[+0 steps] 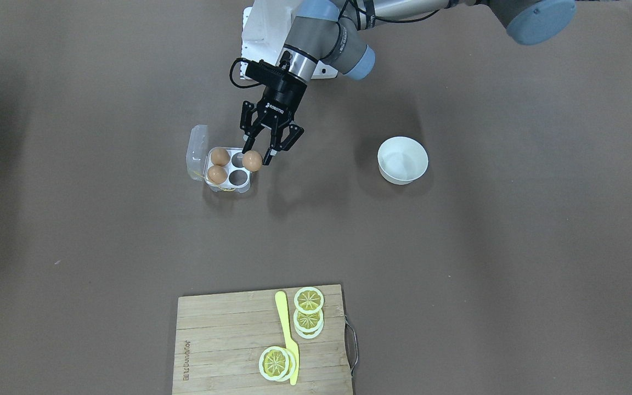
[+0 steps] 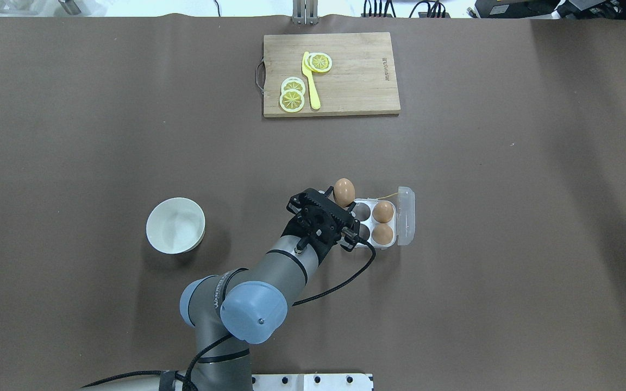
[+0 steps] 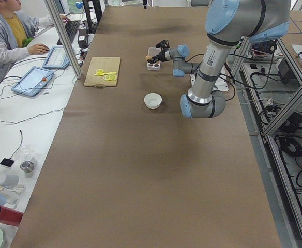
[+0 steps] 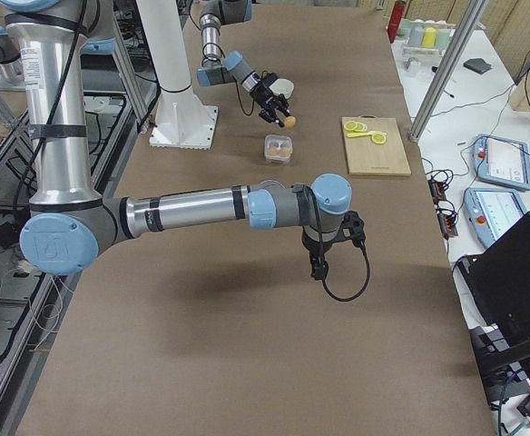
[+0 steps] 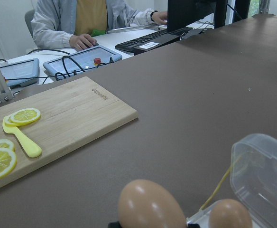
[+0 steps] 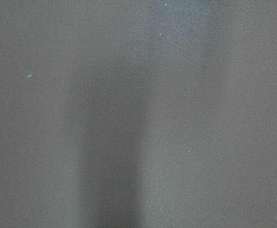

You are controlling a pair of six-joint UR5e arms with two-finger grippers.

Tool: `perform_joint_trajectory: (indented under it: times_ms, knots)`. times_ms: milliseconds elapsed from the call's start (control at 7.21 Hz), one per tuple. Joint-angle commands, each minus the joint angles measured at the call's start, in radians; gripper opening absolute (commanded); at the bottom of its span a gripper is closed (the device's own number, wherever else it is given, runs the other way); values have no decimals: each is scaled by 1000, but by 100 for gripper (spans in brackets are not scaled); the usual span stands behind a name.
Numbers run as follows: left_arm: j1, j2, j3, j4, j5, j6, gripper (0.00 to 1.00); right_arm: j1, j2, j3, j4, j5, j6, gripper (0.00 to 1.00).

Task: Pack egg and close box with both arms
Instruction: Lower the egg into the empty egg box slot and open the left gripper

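L fingers (image 1: 250,131), black and jointed, are pinched narrow on the smooth brown-orange egg (image 1: 252,161). It hangs just over the box (image 1: 237,176), at the edge away from the lid (image 1: 196,151). Box is clear thin plastic w/ four round cups and the hinged lid stands open. A 2nd egg (image 1: 220,156) and a 3rd egg (image 1: 216,174) sit in the two cups next to the lid; the other two are bare. R fingers (image 4: 318,268) hang well apart from the box over the matte brown counter (image 1: 458,247); can't tell if wide or narrow.
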State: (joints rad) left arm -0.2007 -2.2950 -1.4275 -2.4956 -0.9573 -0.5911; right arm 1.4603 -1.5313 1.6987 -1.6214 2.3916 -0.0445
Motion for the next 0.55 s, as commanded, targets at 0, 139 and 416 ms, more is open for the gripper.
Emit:
perform_joint_trajectory:
  times_ms: [0, 139, 416]
  knots:
    - [9, -3, 30, -37, 6, 32, 0, 0, -4, -1, 0, 6, 0, 100]
    - [10, -18, 30, -40, 5, 71, 0, 0, -9, -1, 0, 6, 0, 100]
    - [23, -24, 47, -40, -4, 74, 0, 0, -9, -5, 0, 9, 0, 100]
